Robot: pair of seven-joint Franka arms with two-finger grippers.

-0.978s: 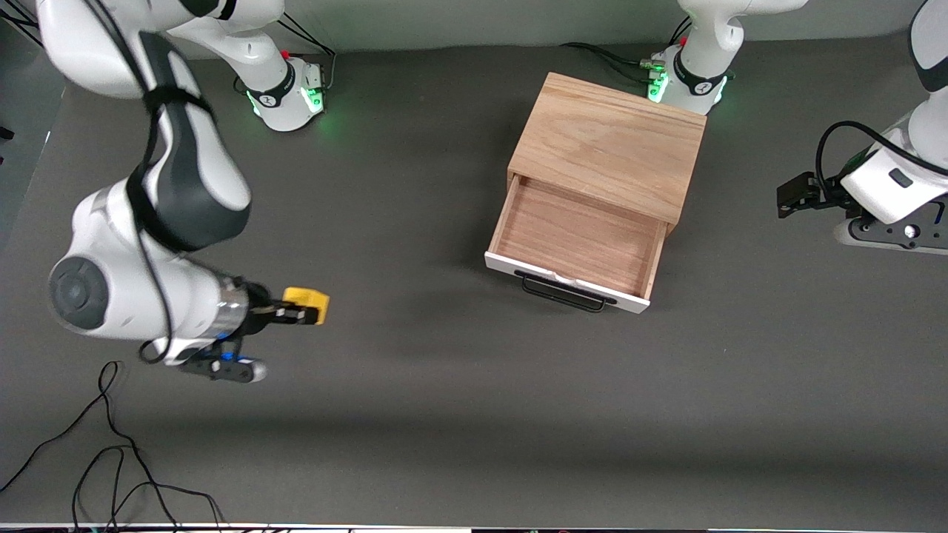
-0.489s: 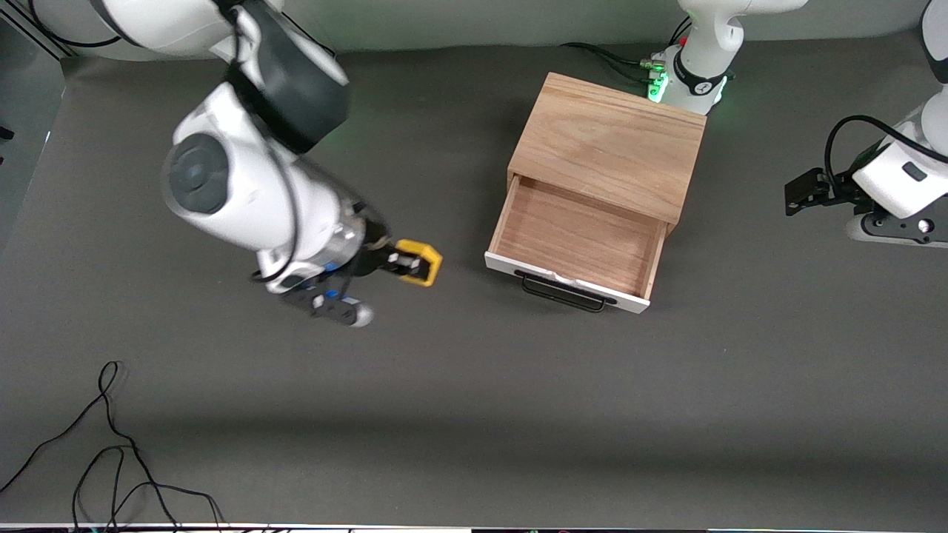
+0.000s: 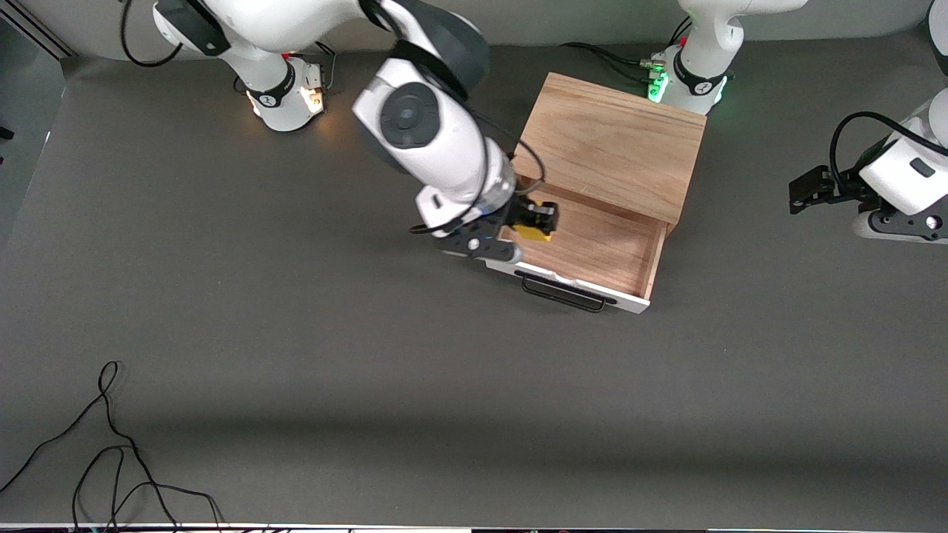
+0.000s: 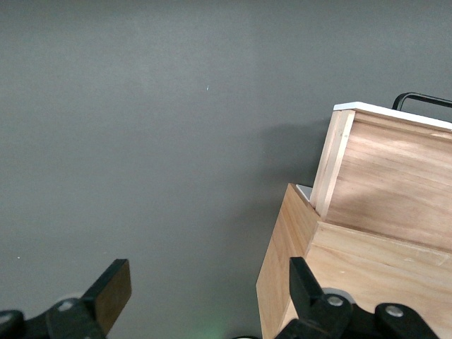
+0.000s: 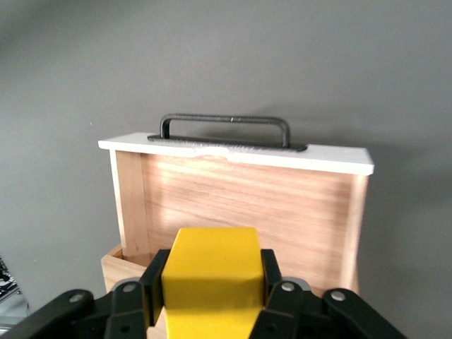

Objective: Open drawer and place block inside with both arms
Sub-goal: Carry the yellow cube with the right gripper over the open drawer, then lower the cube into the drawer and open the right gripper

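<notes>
While the drawer (image 3: 585,244) stands pulled out of the cabinet (image 3: 611,148), the placing step is in hand. The right gripper (image 3: 539,220) hangs over the drawer's interior, jaws clamped on the block (image 5: 210,279), which sits between them above the wooden floor. The next move calls for lowering inside the walls, then parting the jaws. The left gripper (image 4: 205,293) waits near the cabinet's side, jaws apart and holding nothing.
</notes>
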